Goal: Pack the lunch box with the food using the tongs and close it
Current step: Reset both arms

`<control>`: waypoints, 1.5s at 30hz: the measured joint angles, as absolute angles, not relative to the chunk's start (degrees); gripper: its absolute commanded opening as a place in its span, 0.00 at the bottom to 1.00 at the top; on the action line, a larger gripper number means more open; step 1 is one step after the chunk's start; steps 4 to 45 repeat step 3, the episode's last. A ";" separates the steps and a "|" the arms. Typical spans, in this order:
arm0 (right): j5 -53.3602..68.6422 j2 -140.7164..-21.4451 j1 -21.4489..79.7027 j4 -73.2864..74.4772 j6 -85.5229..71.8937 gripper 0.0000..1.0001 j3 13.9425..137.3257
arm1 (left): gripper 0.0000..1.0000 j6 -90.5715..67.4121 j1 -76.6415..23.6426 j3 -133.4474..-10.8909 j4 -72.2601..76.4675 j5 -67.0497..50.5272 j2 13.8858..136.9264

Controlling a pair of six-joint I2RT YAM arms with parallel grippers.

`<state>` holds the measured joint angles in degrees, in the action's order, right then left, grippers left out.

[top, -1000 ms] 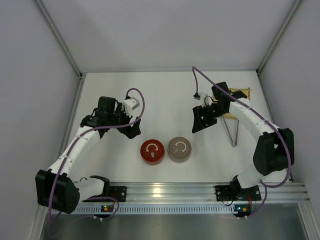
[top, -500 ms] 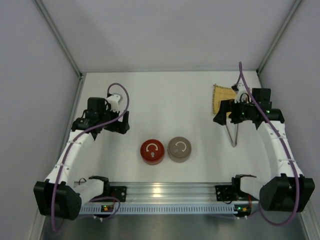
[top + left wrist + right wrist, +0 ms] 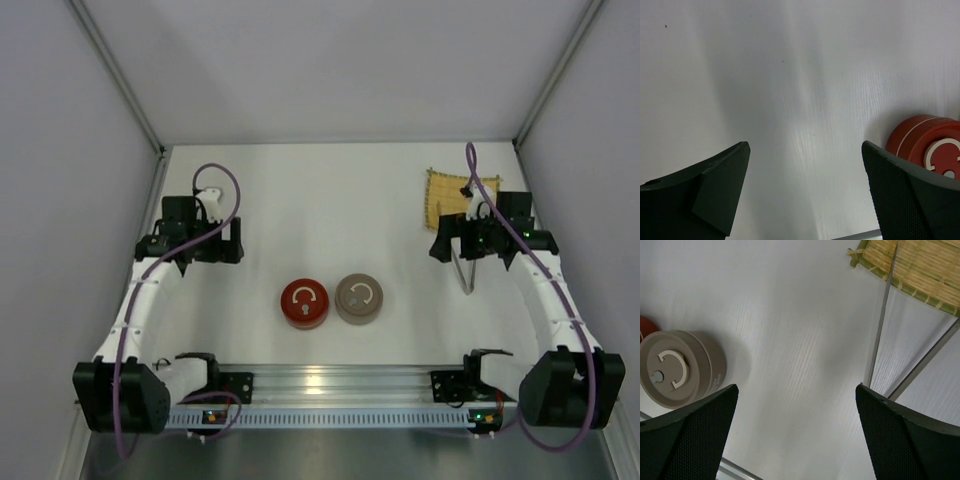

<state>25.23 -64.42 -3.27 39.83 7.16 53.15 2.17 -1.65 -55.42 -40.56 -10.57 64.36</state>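
White tabletop (image 3: 330,200) with grey walls on three sides fills my overhead feed. Two round lunch tins sit side by side near the middle front: a red tin (image 3: 304,303) on the left and a taupe tin (image 3: 359,298) on the right. Both have their lids on, each with a white C-shaped handle, so I cannot see what is inside. The tongs (image 3: 463,270) lie at the right with the joined end toward me, and one arm crosses the corner of the woven bamboo mat (image 3: 445,197). I cannot make out any food. My left gripper (image 3: 805,165) hangs wide and empty over bare table beside the red tin. My right gripper (image 3: 796,395) is spread wide too, holding nothing, above the tongs.
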 measured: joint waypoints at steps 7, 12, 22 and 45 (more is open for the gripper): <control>24.84 -63.94 -3.27 39.70 7.51 0.99 53.12 | 0.98 1.58 -0.89 -55.42 -40.53 -10.37 64.25; 24.84 -63.94 -3.27 39.70 7.51 0.99 53.12 | 0.98 1.58 -0.89 -55.42 -40.53 -10.37 64.25; 24.84 -63.94 -3.27 39.70 7.51 0.99 53.12 | 0.98 1.58 -0.89 -55.42 -40.53 -10.37 64.25; 24.84 -63.94 -3.27 39.70 7.51 0.99 53.12 | 0.98 1.58 -0.89 -55.42 -40.53 -10.37 64.25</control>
